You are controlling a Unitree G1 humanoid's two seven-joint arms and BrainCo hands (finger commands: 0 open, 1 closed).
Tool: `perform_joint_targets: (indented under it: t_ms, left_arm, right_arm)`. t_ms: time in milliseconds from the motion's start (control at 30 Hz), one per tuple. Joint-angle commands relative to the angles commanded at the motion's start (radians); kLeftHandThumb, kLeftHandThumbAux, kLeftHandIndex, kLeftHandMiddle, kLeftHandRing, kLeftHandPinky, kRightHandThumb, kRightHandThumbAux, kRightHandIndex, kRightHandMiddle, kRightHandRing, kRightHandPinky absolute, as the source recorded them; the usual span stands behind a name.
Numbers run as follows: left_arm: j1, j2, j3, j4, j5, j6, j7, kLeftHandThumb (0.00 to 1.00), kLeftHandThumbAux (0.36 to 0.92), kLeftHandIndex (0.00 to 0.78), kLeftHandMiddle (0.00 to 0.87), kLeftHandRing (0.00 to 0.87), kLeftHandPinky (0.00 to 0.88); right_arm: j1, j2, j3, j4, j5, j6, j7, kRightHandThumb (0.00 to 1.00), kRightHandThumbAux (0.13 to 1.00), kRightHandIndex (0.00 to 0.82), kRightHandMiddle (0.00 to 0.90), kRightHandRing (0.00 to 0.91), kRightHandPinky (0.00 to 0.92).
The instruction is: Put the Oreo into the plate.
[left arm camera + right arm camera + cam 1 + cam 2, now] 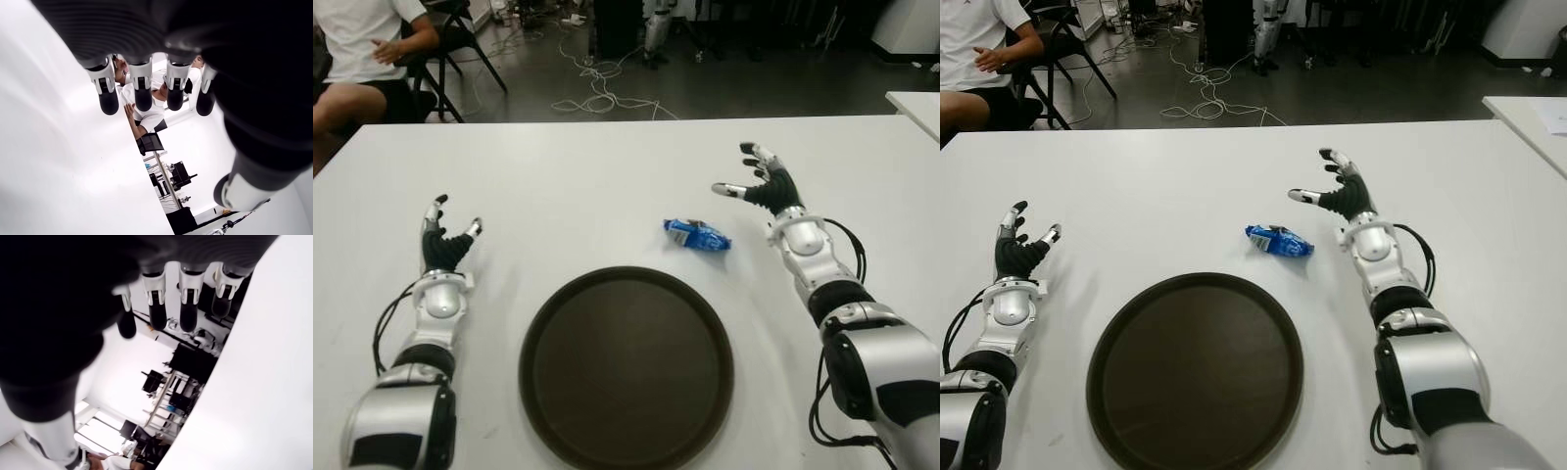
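We're at the reach step: the Oreo point(697, 235), a blue wrapped pack, lies flat on the bench point(607, 176), just beside the right robot hand point(759, 181) on its inner side and a bit nearer the robot, and just off the far rim of the plate point(626, 367), not in it. We judge the right robot hand is the one to use, since it's close and the pack sits between it and the plate. To do it well we'd come down over the pack with the thumb on one long edge and the fingers on the other; the wrapper looks thin and crinkly, so a pinch across the narrow width should hold better than a flat press, which could skid it across the bench. After that it's a short carry inward and toward the robot to the plate. Pose now: right robot hand released, fingers point(188, 303) spread and extended, thumb out to the side, palm facing the pack, holding nothing. Left robot hand point(445, 240) shows well apart on the other side of the plate, also released and holding nothing.
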Motion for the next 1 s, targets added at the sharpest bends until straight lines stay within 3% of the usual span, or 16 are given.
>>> perform_joint_targets:
  t_ms: [367,633,833,1000]
  left_arm:
    - [-0.001,-0.004,0.006,-0.001,-0.007,-0.005,-0.003,0.000,0.730,0.046,0.052,0.027,0.010]
    - [-0.002,-0.013,0.008,-0.003,-0.008,-0.006,0.000,0.000,0.745,0.044,0.048,0.023,0.002]
    - [-0.005,-0.017,0.005,-0.002,-0.004,-0.002,0.009,0.000,0.760,0.046,0.053,0.032,0.010]
    - [-0.006,-0.018,0.002,-0.002,0.000,-0.003,0.015,0.000,0.769,0.046,0.047,0.028,0.004]
  right_arm:
    - [0.006,-0.008,0.053,-0.024,-0.048,-0.016,-0.029,0.000,0.752,0.200,0.138,0.148,0.140]
    - [0.010,-0.017,0.106,-0.050,-0.112,-0.001,-0.084,0.000,0.753,0.148,0.109,0.116,0.106]
    - [-0.012,-0.033,0.190,-0.055,-0.209,0.097,-0.125,0.000,0.786,0.097,0.065,0.089,0.108]
    - [-0.032,-0.041,0.248,-0.060,-0.270,0.193,-0.108,0.000,0.822,0.117,0.069,0.078,0.086]
